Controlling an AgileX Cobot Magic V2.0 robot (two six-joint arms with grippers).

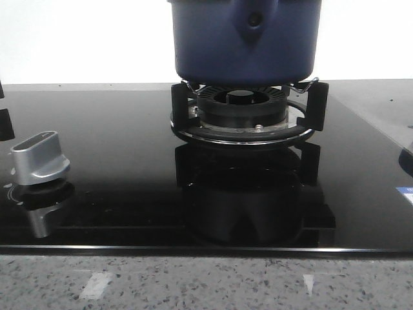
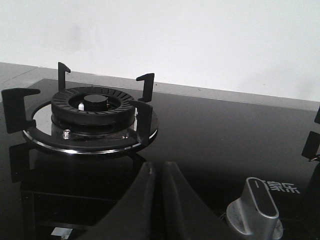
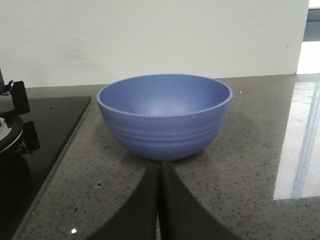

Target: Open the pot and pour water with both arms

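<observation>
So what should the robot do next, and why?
Probably open the left gripper and lift it toward the pot. Both grippers are shut and empty, the right gripper faces the blue bowl, and the pot sits on its burner untouched.
</observation>
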